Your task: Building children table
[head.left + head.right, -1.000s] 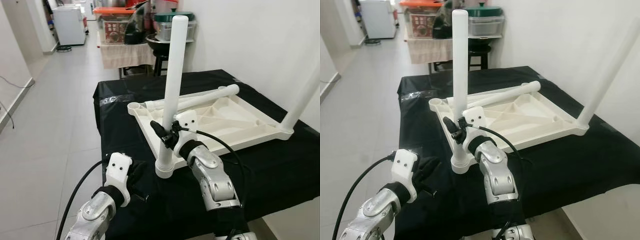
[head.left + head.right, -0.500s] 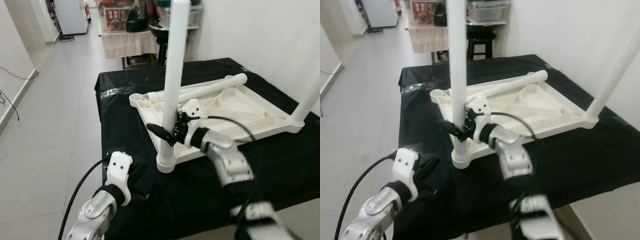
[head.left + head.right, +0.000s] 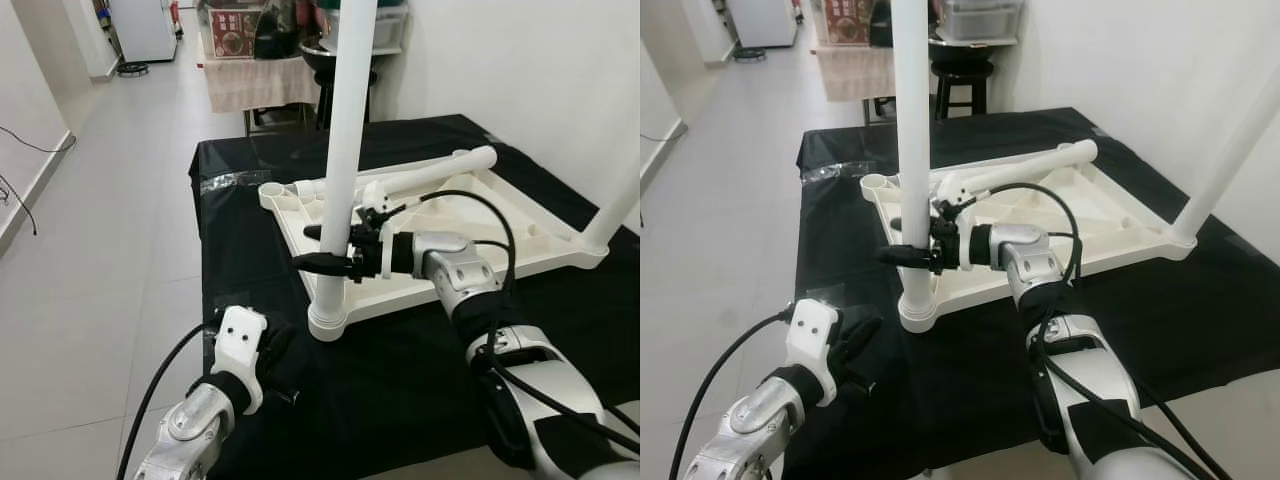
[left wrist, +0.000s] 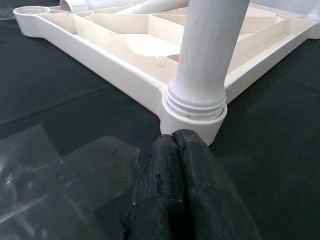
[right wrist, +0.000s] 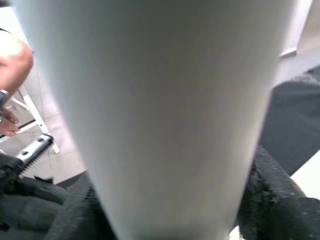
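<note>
the two eye views look forward and down from the head over the near edge of the black-clothed table (image 3: 250, 180), toward its far edge and the hallway beyond; they share the same scene, slightly offset. the left wrist view sits low near the near edge, looking along the left gripper (image 4: 175, 145) at the base of the upright leg (image 4: 200, 95). the right wrist view is pressed very close against that leg.
</note>
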### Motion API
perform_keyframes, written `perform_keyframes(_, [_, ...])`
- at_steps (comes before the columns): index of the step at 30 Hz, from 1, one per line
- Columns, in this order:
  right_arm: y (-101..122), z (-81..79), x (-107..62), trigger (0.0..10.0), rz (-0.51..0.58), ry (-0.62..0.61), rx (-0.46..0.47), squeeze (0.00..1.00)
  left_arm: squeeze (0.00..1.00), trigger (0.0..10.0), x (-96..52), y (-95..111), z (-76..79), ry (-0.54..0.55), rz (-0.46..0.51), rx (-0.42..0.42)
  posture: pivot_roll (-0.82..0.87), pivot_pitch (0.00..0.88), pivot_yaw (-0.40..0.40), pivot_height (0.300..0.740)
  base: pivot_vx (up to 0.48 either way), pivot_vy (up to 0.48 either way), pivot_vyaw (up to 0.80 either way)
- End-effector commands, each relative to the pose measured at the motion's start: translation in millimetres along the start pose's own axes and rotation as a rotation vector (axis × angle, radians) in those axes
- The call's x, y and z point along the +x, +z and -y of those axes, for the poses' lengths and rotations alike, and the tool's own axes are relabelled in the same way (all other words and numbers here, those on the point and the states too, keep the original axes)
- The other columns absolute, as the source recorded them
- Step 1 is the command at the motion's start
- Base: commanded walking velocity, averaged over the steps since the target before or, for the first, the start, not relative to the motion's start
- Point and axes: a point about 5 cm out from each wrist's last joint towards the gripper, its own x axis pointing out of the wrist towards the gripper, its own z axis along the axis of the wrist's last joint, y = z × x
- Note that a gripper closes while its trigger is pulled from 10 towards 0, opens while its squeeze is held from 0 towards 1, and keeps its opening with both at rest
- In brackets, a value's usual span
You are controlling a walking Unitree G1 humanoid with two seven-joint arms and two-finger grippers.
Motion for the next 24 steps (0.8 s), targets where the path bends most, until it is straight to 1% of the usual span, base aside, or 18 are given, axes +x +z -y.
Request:
perform_keyframes(1, [-6, 3.5, -5.5, 0.0, -0.011, -0.046, 0.01, 0.0, 0.0, 10.0, -1.5, -1, 0.2, 0.005, 0.005, 0.01, 0.07, 0.023, -0.051, 0.74, 0.0, 0.0, 0.0])
perform_keyframes(4, [-26, 7.0, -16.7, 0.0, -0.031, -0.12, 0.024, 0.0, 0.0, 10.0, -2.3, 2, 2.9, -0.001, 0.033, 0.023, 0.06, 0.023, -0.05, 0.74, 0.0, 0.0, 0.0])
perform_keyframes(5, [-26, 7.0, -16.7, 0.0, -0.031, -0.12, 0.024, 0.0, 0.0, 10.0, -2.3, 2, 2.9, -0.001, 0.033, 0.023, 0.06, 0.023, -0.05, 0.74, 0.0, 0.0, 0.0])
perform_keyframes(7, [-41, 8.8, -23.6, 0.0, -0.065, -0.204, 0.032, 0.0, 0.0, 10.0, -4.5, 6, 5.6, -0.013, 0.064, 0.038, 0.06, 0.027, -0.049, 0.74, 0.0, 0.0, 0.0])
perform_keyframes(8, [-41, 8.8, -23.6, 0.0, -0.065, -0.204, 0.032, 0.0, 0.0, 10.0, -4.5, 6, 5.6, -0.013, 0.064, 0.038, 0.06, 0.027, -0.049, 0.74, 0.0, 0.0, 0.0])
perform_keyframes(10, [-64, 9.7, -32.3, 0.0, -0.126, -0.363, 0.075, 0.0, 0.0, 10.0, -8.8, 10, 8.6, -0.032, 0.101, 0.051, 0.05, 0.033, -0.048, 0.74, 0.0, 0.0, 0.0])
perform_keyframes(12, [-64, 9.7, -32.3, 0.0, -0.126, -0.363, 0.075, 0.0, 0.0, 10.0, -8.8, 10, 8.6, -0.032, 0.101, 0.051, 0.05, 0.033, -0.048, 0.74, 0.0, 0.0, 0.0])
perform_keyframes(13, [-78, 9.6, -35.1, 0.0, -0.152, -0.592, 0.157, 0.0, 0.0, 10.0, -11.9, 12, 9.8, -0.045, 0.116, 0.055, 0.06, 0.039, -0.054, 0.74, 0.0, 0.0, 0.0])
perform_keyframes(14, [-78, 9.6, -35.1, 0.0, -0.152, -0.592, 0.157, 0.0, 0.0, 10.0, -11.9, 12, 9.8, -0.045, 0.116, 0.055, 0.06, 0.039, -0.054, 0.74, 0.0, 0.0, 0.0])
perform_keyframes(15, [-89, -11.4, -28.1, 0.0, -0.163, -0.73, 0.2, 0.0, 0.0, 10.0, -15.1, 13, 11.3, -0.057, 0.128, 0.054, 0.05, 0.042, -0.048, 0.74, 0.0, 0.0, 0.0])
perform_keyframes(16, [-93, -38.7, -21.5, 0.0, -0.163, -0.801, 0.244, 0.0, 0.0, 10.0, -17.1, 14, 11.7, -0.067, 0.132, 0.046, 0.05, 0.048, -0.04, 0.74, 0.0, 0.0, 0.0])
perform_keyframes(17, [-91, -60.3, -17.1, 0.0, -0.156, -0.832, 0.245, 0.0, 0.0, 10.0, -18.3, 13, 11.3, -0.071, 0.131, 0.038, 0.04, 0.046, -0.033, 0.74, 0.0, 0.0, 0.0])
perform_keyframes(18, [-91, -60.3, -17.1, 0.0, -0.156, -0.832, 0.245, 0.0, 0.0, 10.0, -18.3, 13, 11.3, -0.071, 0.131, 0.038, 0.04, 0.046, -0.033, 0.74, 0.0, 0.0, 0.0])
perform_keyframes(19, [-85, -69.7, -12.5, 0.0, -0.134, -0.823, 0.206, 0.0, 0.0, 10.0, -18.6, 12, 10.7, -0.069, 0.128, 0.025, 0.03, 0.039, -0.024, 0.74, 0.0, 0.0, 0.0])
perform_keyframes(20, [-85, -69.7, -12.5, 0.0, -0.134, -0.823, 0.206, 0.0, 0.0, 10.0, -18.6, 12, 10.7, -0.069, 0.128, 0.025, 0.03, 0.039, -0.024, 0.74, 0.0, 0.0, 0.0])
perform_keyframes(21, [-81, -70.3, -8.9, 0.0, -0.126, -0.809, 0.161, 0.0, 0.0, 10.0, -18.7, 12, 10.2, -0.068, 0.125, 0.013, 0.03, 0.037, -0.024, 0.74, 0.0, 0.0, 0.0])
perform_keyframes(23, [-78, -53.7, -4.3, 0.0, -0.112, -0.793, 0.149, 0.0, 0.0, 10.0, -19.7, 9, 9.9, -0.08, 0.114, -0.005, 0.04, 0.036, -0.029, 0.74, 0.0, 0.0, 0.0])
perform_keyframes(24, [-78, -53.7, -4.3, 0.0, -0.112, -0.793, 0.149, 0.0, 0.0, 10.0, -19.7, 9, 9.9, -0.08, 0.114, -0.005, 0.04, 0.036, -0.029, 0.74, 0.0, 0.0, 0.0])
